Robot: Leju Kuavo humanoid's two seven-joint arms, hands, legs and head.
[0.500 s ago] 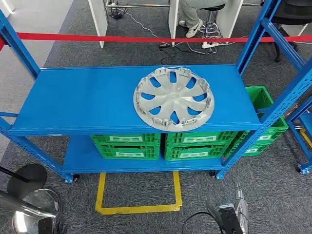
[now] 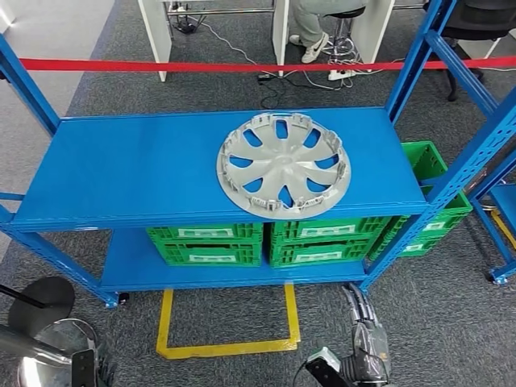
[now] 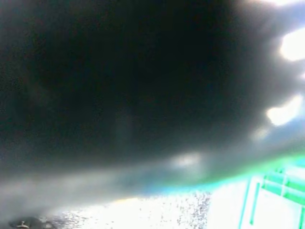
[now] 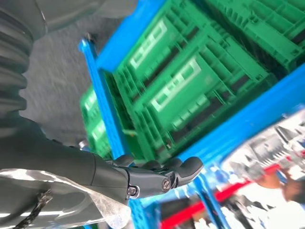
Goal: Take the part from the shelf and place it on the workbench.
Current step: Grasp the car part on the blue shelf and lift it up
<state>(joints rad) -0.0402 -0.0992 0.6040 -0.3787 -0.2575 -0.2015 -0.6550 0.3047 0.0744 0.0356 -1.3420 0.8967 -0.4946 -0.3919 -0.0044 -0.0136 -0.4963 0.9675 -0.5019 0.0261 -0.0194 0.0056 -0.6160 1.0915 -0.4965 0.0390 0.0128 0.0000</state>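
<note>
Silver hubcap lay flat on the blue shelf's top board, toward its right side.

Its near edge stuck out a little past the board's front edge, and the left part of the board was bare. The right hand hung low over the grey carpet in front of the shelf, fingers stretched out and holding nothing. I could not tell how the left hand was, because its picture was dark and blurry. Green crates sat on the lower board.
</note>
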